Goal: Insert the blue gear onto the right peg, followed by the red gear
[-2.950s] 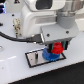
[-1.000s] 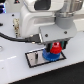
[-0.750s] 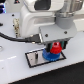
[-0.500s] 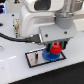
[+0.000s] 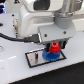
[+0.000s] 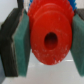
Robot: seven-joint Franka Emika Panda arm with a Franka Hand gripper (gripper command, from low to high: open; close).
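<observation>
In the exterior view my gripper (image 5: 54,46) is shut on the red gear (image 5: 54,48) and holds it directly above the blue gear (image 5: 51,55). The blue gear lies flat on the grey black-edged plate (image 5: 36,59), at the plate's end toward the exterior view's right. The right peg is hidden under the gears. In the wrist view the red gear (image 6: 49,36) fills the picture, its centre hole facing the camera, clamped between two teal pads (image 6: 20,40). I cannot tell whether the red gear touches the blue one.
The plate's other thin dark pin (image 5: 36,56) stands toward the exterior view's left. A black cable (image 5: 15,38) runs along the arm's white body (image 5: 37,17). The white table surface (image 5: 20,72) surrounds the plate.
The gripper with the red gear has shifted slightly left over the blue gear since three seconds ago. In the last second nothing has visibly moved.
</observation>
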